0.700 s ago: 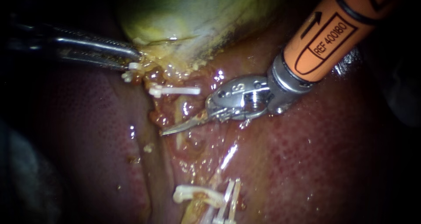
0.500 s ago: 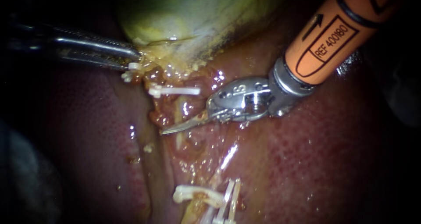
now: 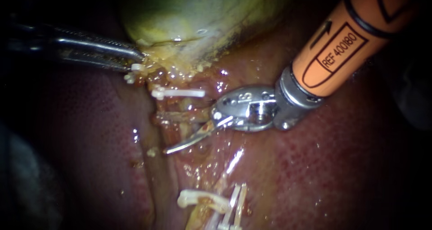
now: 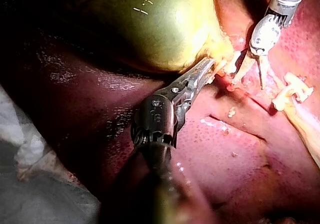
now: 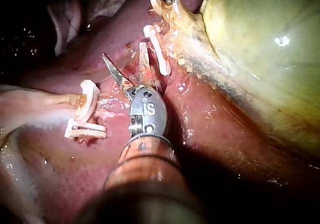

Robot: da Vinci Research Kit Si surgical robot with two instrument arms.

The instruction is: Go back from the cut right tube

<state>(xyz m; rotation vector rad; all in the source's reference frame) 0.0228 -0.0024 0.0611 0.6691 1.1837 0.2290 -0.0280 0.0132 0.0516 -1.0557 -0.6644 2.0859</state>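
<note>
The pale, slick tube lay on the mottled red liver, white plastic clips across its end. Near it, the right instrument held its slim metal blades spread, gripping nothing. The left instrument pinched the gallbladder at its yellow, crumbly edge with ridged jaws.

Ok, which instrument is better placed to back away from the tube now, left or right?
Right. My right instrument has open blades holding nothing, beside a clip, so it can probably just withdraw. My left instrument is shut on the gallbladder's edge and looks committed there.
</note>
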